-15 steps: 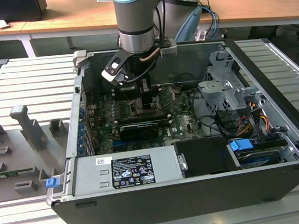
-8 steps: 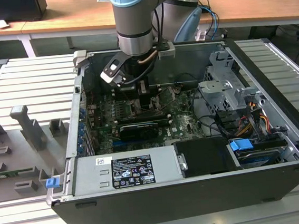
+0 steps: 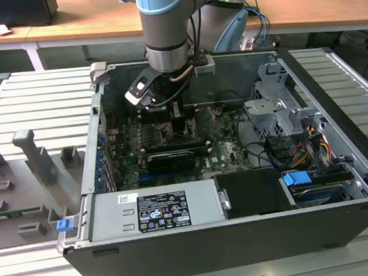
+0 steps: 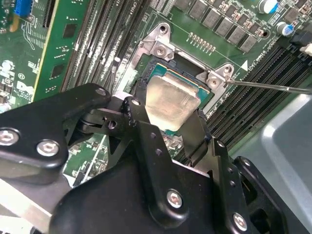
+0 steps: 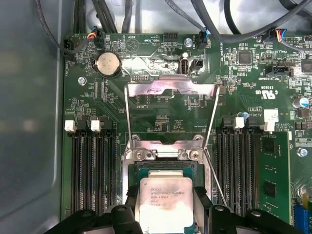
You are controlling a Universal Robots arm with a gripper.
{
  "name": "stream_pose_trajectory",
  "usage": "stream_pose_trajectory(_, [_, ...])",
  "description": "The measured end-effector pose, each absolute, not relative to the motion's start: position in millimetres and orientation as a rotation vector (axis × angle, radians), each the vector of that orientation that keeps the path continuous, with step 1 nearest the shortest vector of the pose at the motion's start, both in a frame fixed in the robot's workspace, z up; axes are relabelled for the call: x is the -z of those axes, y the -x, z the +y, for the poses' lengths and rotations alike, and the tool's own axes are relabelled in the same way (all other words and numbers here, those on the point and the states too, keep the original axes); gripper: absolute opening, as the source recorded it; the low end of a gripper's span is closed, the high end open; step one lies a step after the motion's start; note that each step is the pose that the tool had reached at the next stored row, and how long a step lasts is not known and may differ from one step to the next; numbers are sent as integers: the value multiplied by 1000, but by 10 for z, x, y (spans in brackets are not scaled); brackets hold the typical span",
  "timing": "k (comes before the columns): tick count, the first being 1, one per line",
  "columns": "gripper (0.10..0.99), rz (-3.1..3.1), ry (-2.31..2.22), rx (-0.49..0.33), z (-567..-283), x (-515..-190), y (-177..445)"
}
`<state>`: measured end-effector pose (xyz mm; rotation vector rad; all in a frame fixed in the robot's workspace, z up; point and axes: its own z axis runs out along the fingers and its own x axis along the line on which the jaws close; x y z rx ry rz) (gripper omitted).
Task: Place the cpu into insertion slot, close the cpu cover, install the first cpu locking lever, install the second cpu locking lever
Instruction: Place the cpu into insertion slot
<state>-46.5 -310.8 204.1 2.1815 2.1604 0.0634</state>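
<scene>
The cpu (image 5: pixel 165 197) is pinched between the two black fingers (image 5: pixel 127 207) of the gripper (image 5: pixel 165 210), one finger against each of two opposite edges. Its pale metal top faces the camera in both wrist views. The edge nearest the gripper body is covered by the black linkage in the second wrist view and cut off by the frame edge in the first.

- The chip (image 4: pixel 170 103) lies over the insertion slot (image 5: pixel 165 166), inside the slot's metal rim (image 4: pixel 156 51). Cannot tell whether it is seated or held just above; the slot floor is hidden under it.
- The cpu cover (image 5: pixel 170 87) stands swung open on the far side of the slot, with green motherboard (image 5: pixel 97 97) showing through its cut-out.
- A thin metal rod (image 4: pixel 268 87) runs out from the slot's corner, over the black memory slots (image 4: pixel 263 68).
- In the exterior view the gripper (image 3: pixel 168 110) is down inside the open computer case (image 3: pixel 182 255); the arm hides chip and slot there.
</scene>
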Motion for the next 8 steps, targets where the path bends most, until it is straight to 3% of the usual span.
stream_pose_trajectory(8, [529, 2146, -2195, -62, -3108, -2009, 462])
